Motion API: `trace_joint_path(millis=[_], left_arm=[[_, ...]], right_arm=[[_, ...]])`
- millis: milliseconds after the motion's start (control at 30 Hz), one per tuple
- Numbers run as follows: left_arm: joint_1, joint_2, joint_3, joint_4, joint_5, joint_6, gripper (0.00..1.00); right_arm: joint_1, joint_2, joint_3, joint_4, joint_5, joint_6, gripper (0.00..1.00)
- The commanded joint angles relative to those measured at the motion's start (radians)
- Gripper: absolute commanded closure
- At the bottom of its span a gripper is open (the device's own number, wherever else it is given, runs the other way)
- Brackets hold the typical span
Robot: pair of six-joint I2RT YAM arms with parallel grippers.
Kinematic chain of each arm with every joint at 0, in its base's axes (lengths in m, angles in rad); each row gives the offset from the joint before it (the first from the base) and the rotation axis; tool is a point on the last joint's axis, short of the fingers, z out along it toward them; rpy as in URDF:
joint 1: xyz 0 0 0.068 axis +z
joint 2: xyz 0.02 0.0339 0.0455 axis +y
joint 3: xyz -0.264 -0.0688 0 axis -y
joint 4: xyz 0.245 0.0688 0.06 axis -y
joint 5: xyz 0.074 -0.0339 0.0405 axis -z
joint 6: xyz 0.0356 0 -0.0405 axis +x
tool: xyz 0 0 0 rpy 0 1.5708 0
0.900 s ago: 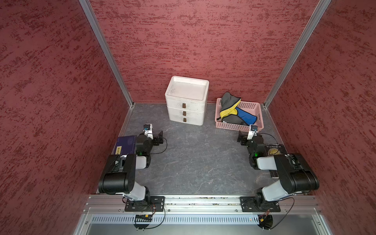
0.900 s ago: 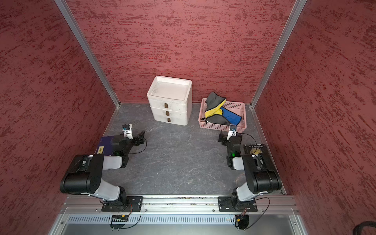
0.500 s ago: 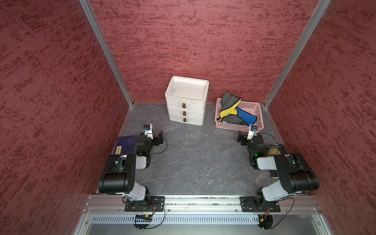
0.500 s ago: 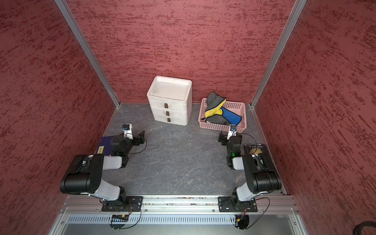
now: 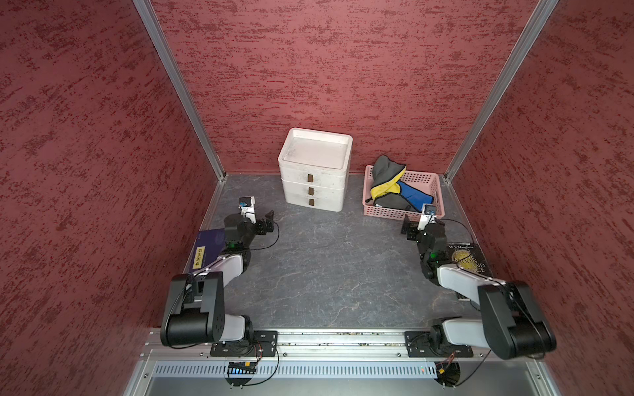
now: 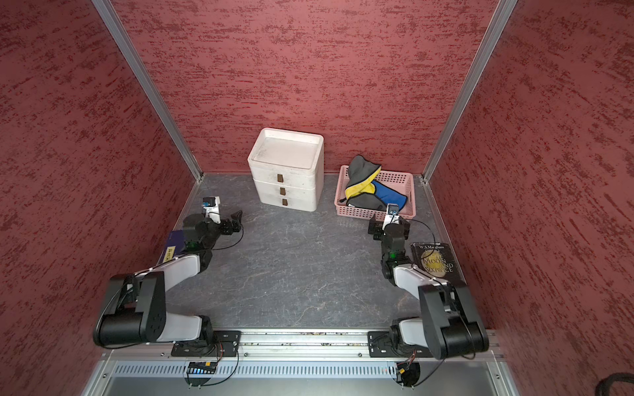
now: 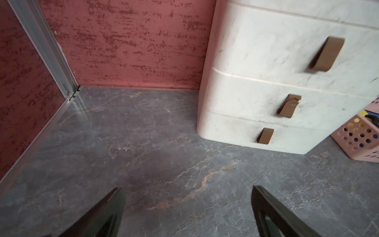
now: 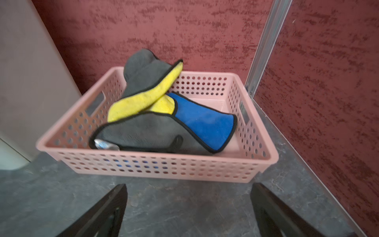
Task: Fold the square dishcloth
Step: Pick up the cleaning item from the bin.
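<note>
Red-walled cell, grey marbled desk (image 5: 326, 274) bare in the middle, likely kept free for folding. Two dishcloths (image 8: 147, 131) lie crumpled in the pink basket (image 8: 155, 164) at far right. Just before it the right hand (image 8: 188, 184) gapes empty, and the left hand (image 7: 186, 187) is equally wide and empty at far left.

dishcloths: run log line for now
stage: not started | dishcloths: bunched in pink basket | left end effector: open | right end effector: open
</note>
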Motion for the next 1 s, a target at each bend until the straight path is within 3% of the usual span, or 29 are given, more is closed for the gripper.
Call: trace_joint_path(millis=[0,133,267,400,467,733,967], left_arm=[[0.008,-0.045,0.146,-0.396,0.1,0.053,0.0],[0.009,-0.045,0.302,-0.701,0.198,0.111,0.0],[0.011,-0.048,0.339,-0.798,0.26,0.128,0.0],[0.008,-0.026,0.333,-0.828,0.298,0.141,0.0],[0.01,-0.019,0.32,-0.817,0.295,0.146,0.0],[0.009,-0.026,0.189,-0.699,0.356,0.166,0.0],[0.009,-0.034,0.16,-0.672,0.377,0.176,0.0]], right_arm=[[0.006,-0.099,0.096,-0.321,-0.079,0.16,0.01],[0.005,-0.168,0.118,-0.373,-0.288,0.342,0.01],[0.005,-0.15,0.151,-0.291,-0.446,0.46,0.01],[0.007,0.111,0.537,-0.719,-0.369,0.487,0.08],[0.009,0.224,0.663,-0.828,-0.338,0.497,0.1],[0.011,0.536,0.949,-0.943,-0.211,0.491,0.12],[0.018,0.819,1.214,-0.996,-0.194,0.522,0.17]])
